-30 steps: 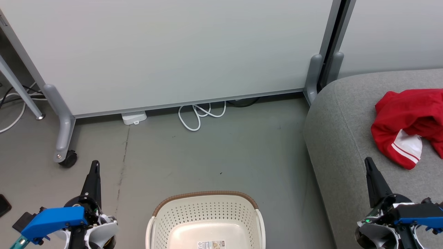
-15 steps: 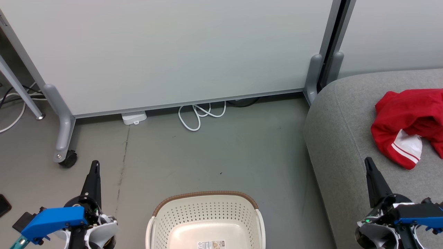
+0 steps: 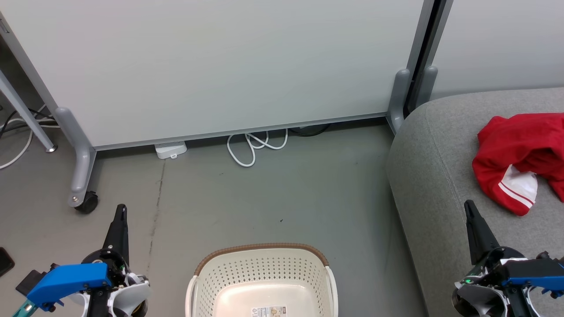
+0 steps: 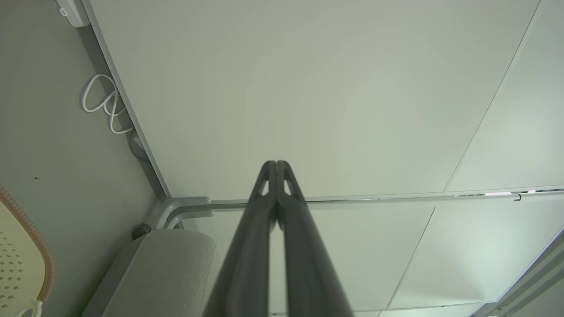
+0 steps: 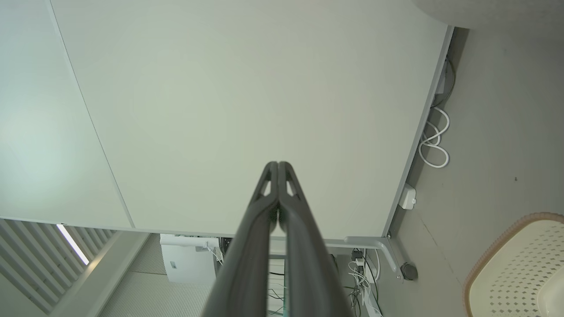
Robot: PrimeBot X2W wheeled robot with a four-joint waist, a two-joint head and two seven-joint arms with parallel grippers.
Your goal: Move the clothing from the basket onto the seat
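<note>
Red, white-trimmed clothing (image 3: 520,147) lies crumpled on the seat (image 3: 432,185); open floor (image 3: 282,193) beyond the basket (image 3: 264,247). My left fingers (image 4: 257,220) and right fingers (image 5: 260,229) meet, empty.

Large pale grey-white flat partition panel (image 3: 220,66) stands well ahead of left gripper (image 3: 120,210) jaws and right gripper (image 3: 469,208) jaws, on grey metal castor legs (image 3: 79,163). Smooth grey floor (image 3: 286,193) below. Looped white cable (image 3: 255,149) at panel foot.
</note>
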